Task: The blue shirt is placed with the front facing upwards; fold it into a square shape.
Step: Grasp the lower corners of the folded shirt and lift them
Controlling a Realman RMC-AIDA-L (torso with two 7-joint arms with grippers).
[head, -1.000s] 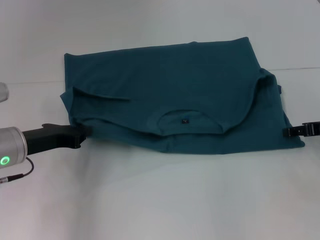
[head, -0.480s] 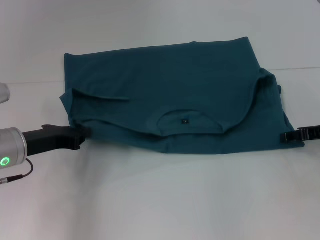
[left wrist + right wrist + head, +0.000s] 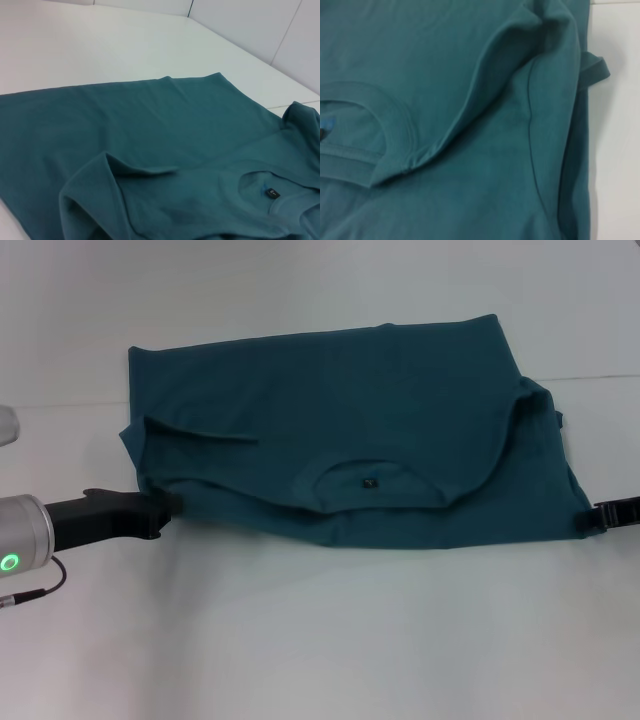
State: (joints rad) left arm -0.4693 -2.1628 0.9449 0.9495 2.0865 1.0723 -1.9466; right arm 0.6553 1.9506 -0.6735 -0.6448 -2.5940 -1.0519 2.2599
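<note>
Two claws flank the blue shirt [image 3: 350,420], which lies spread across the far half of the white surface [image 3: 330,640]. The shirt is folded over on itself, so the round neckline [image 3: 378,485] with its small dark label [image 3: 371,481] sits at the near edge, about the middle of the cloth. A sleeve fold runs along the left part, and on the right side the fabric bunches up into a raised ridge, with a small strip of hem sticking out past the edge.

Down at the near left corner of the shirt, the left claw [image 3: 165,508] reaches in from the left, its dark tip touching the cloth edge; I cannot tell whether it is clenched or released. Over at the near right corner, the right claw [image 3: 603,514] shows only as a dark tip at the picture's edge, just beside the shirt's corner, and its state I cannot tell either.
</note>
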